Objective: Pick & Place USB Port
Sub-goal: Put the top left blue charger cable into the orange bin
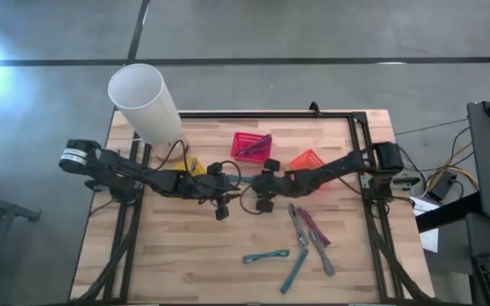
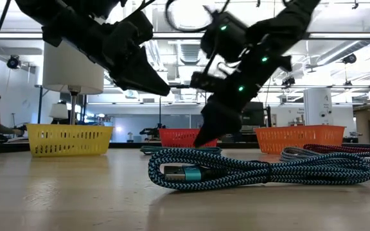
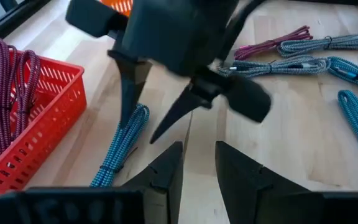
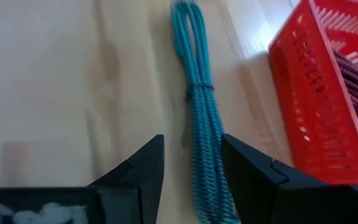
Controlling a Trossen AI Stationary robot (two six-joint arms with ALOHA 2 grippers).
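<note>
A coiled blue braided USB cable (image 4: 201, 124) lies flat on the wooden table beside the red basket (image 4: 328, 106). My right gripper (image 4: 191, 168) is open, slanting down over the cable's near end, with one finger on each side of it. I see no touch. The left wrist view shows that gripper (image 3: 148, 118) from the front, above the same blue cable (image 3: 120, 149). My left gripper (image 3: 197, 168) is open with nothing between its fingers, hovering at the table's middle and facing the right gripper. In the high view the two grippers meet at the centre (image 1: 236, 184).
The red basket (image 1: 251, 146) holds a maroon cable. An orange basket (image 1: 306, 160) and a yellow basket (image 1: 194, 166) stand beside it. Several more cables, blue (image 1: 266, 255), grey (image 1: 300, 225) and maroon (image 1: 315, 228), lie near the right front. A white tube (image 1: 145, 102) stands at the far left.
</note>
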